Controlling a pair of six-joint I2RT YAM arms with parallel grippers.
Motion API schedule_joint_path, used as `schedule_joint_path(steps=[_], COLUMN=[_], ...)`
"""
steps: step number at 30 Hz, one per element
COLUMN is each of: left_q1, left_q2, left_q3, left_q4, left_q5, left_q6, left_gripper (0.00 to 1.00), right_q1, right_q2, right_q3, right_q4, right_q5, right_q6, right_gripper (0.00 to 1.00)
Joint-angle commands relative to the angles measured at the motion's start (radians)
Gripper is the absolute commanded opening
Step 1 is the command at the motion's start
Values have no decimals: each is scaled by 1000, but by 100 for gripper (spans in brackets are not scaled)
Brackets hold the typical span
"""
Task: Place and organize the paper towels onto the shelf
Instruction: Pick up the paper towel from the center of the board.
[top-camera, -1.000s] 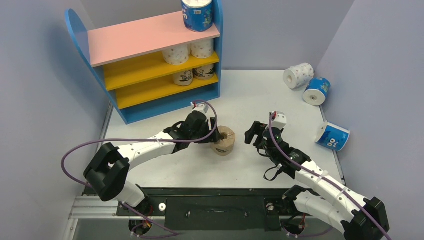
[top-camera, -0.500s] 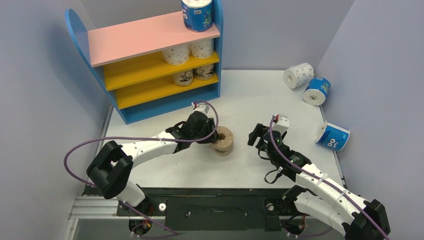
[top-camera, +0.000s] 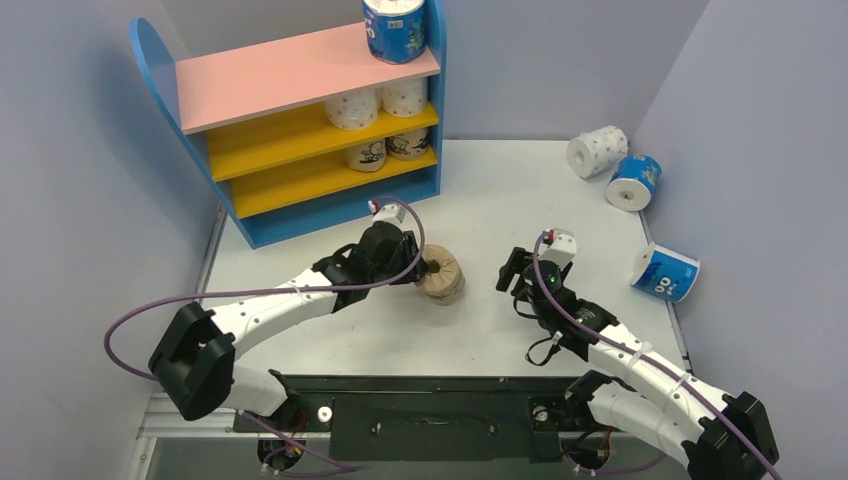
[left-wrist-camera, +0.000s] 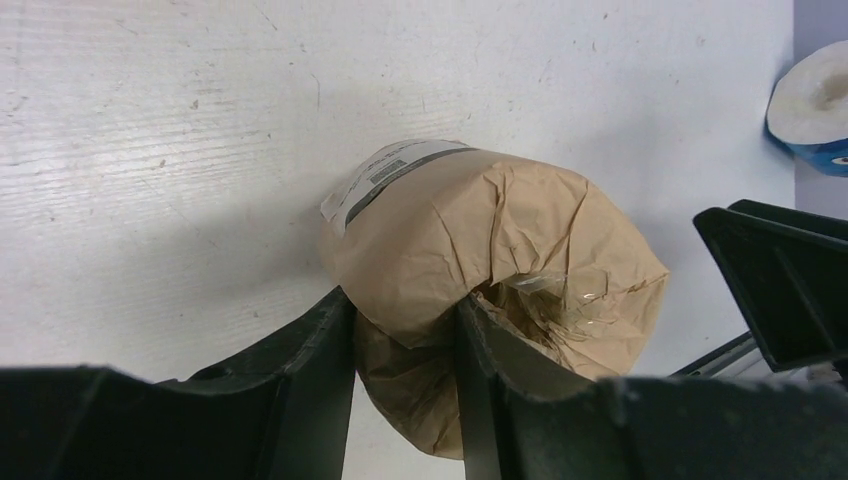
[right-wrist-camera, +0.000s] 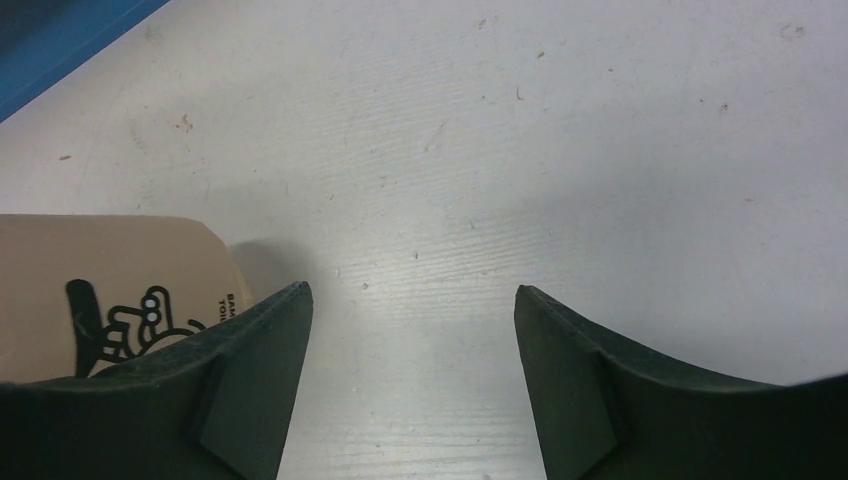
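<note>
Between the left gripper (left-wrist-camera: 400, 325) fingers: one wall of the tan roll (left-wrist-camera: 500, 230) — one finger down the hollow core, the other outside, clamped hard on it. Roll is roughly upright mid-table (top-camera: 500, 200), core axis near vertical, open end up. Can't tell if its far edge touches the table. Wrap is crinkled brown paper, soft, gathered into the core under clear tape (left-wrist-camera: 560, 290); white barcode label (left-wrist-camera: 385, 175) on the flank. Expect the wall to squash, so the roll may swivel in the pinch.

Right gripper (right-wrist-camera: 410, 300) sits just right of the roll, jaws spread, nothing between them; black cartoon print shows beside its left finger.

Key relation: shelf (top-camera: 160, 70) is up-left of the held roll, and the left arm is the nearer one. Two more tan rolls (top-camera: 367, 153) stand at the right end of the lower yellow board (top-camera: 290, 180) — bare board left of them, my guess for the slot. Roll needs only slight levelling to match.

Loose on the table, far right: dotted roll (top-camera: 597, 151), two blue rolls (top-camera: 633, 181).
</note>
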Motion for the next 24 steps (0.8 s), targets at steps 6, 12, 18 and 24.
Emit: schedule_joint_path(steps=[6, 12, 18, 24], left_q1=[151, 319, 487, 545], left_q2=[-285, -390, -400, -307], left_q3=[26, 92, 189, 326], left_q4=[-189, -381, -451, -571], left_q5=[-51, -66, -47, -116], left_q6=[-11, 21, -32, -160], left_gripper=[28, 30, 34, 34], right_q1=[40, 112, 134, 134], right_q2=[-40, 95, 295, 357], right_q3=[-19, 41, 243, 297], right_q4=[318, 425, 272, 266], right_q5=[16, 30, 24, 6], right_q6=[12, -156, -122, -54], right_gripper=[68, 68, 67, 65])
